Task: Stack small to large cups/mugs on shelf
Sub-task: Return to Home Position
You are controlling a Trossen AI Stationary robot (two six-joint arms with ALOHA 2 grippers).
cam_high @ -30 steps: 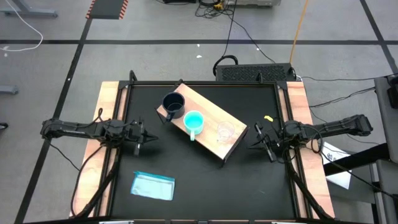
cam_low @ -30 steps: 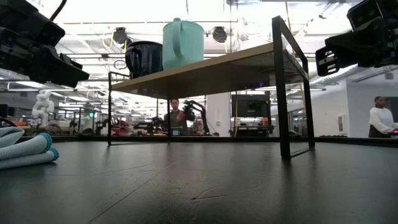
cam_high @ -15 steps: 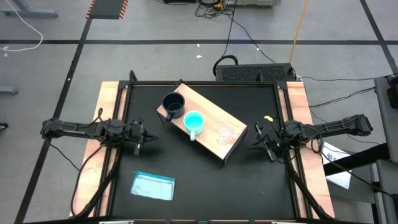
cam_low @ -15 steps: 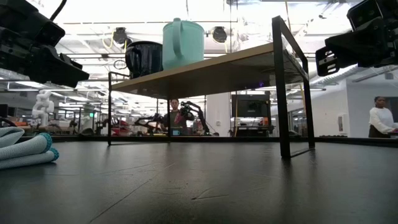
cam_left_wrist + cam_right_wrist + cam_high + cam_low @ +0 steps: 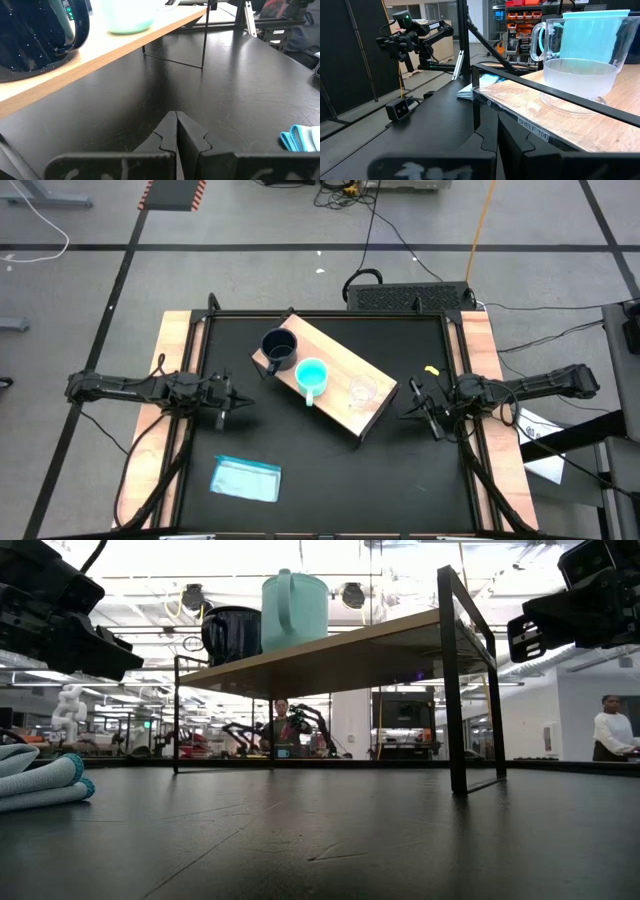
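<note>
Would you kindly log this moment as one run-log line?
shelf: clear cup, turquoise mug, navy mug | left gripper: fingers shut | right gripper: fingers shut

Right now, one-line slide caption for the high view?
Dark navy mug, turquoise mug and clear cup lined up on the light-wood shelf; left gripper and right gripper shut, flanking it.

Bright, even light from overhead falls on the shelf (image 5: 335, 358). From table height, ceiling lights (image 5: 190, 562) behind the shelf burn out to white glare, its underside lies in shade, and the table (image 5: 400, 830) below it shows a faint sheen.
</note>
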